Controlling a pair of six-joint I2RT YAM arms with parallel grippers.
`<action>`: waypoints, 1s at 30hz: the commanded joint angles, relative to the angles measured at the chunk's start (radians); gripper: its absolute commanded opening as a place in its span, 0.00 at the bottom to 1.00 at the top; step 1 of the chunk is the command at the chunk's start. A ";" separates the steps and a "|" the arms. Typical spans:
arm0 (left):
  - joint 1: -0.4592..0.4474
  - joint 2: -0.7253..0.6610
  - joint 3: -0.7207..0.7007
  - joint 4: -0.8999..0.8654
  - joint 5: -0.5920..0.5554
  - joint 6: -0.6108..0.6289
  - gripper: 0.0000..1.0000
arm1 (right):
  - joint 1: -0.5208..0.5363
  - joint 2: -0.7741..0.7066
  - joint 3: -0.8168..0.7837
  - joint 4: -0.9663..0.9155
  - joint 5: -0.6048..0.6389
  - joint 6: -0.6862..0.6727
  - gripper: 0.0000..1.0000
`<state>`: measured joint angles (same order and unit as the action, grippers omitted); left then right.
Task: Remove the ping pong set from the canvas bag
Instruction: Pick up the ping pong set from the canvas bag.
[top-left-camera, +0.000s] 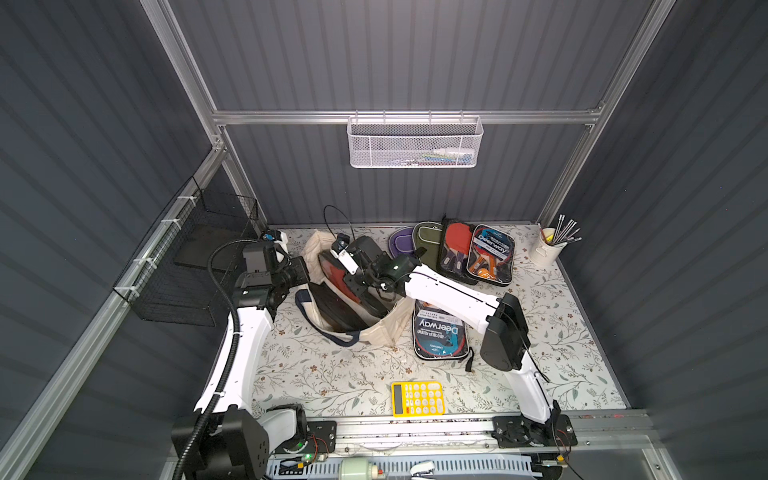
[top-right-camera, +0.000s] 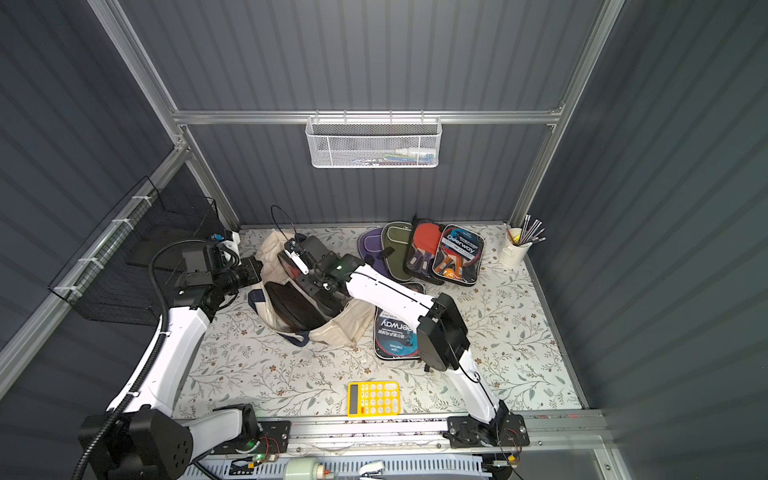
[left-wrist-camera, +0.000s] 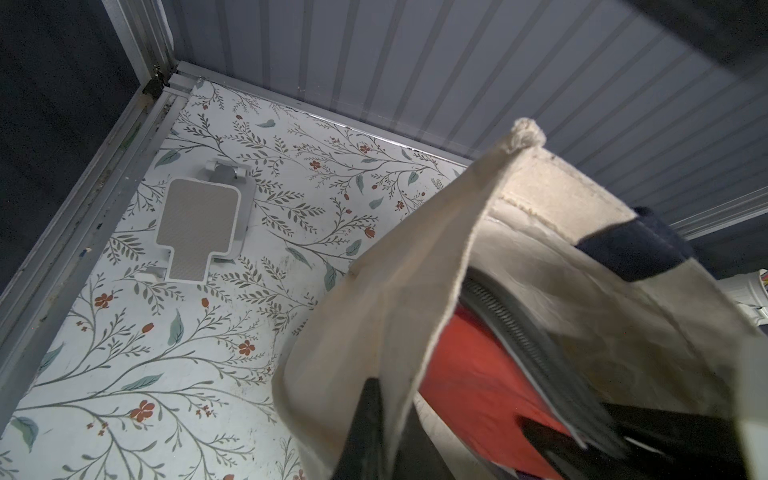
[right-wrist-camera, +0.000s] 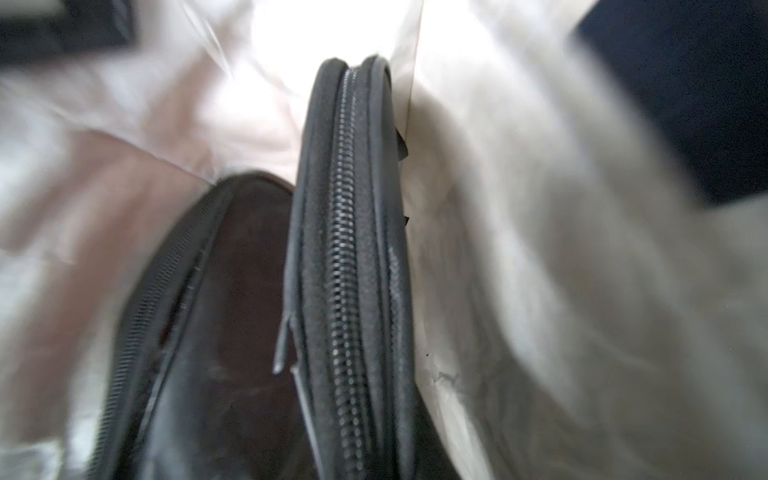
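Left fingers (left-wrist-camera: 362, 424) on canvas bag (left-wrist-camera: 399, 291) rim, zippered case (right-wrist-camera: 349, 270) inside

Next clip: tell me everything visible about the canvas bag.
The canvas bag is cream, rumpled cloth with navy strap handles, slumped on the floral table, mouth gaping. Black zippered cases and a red case sit inside. The left gripper pinches its rim up; the right gripper reaches inside.

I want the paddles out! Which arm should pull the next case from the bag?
Right. The right gripper is down inside the bag, gripping a black zipped case. The left gripper is pinching the bag's rim, holding it open.
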<state>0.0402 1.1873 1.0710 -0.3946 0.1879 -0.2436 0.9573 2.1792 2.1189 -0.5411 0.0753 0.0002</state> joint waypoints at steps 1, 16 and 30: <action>0.003 -0.024 0.009 0.034 0.009 0.015 0.00 | -0.003 -0.071 0.066 -0.009 0.000 0.013 0.00; 0.003 -0.021 0.009 0.031 0.005 0.017 0.00 | -0.035 -0.294 0.060 -0.054 -0.097 0.115 0.00; 0.003 -0.020 0.010 0.029 0.002 0.018 0.00 | -0.263 -0.694 -0.388 0.205 -0.473 0.429 0.00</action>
<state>0.0402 1.1873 1.0710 -0.3950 0.1841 -0.2432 0.7399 1.5528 1.7962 -0.4931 -0.2619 0.3122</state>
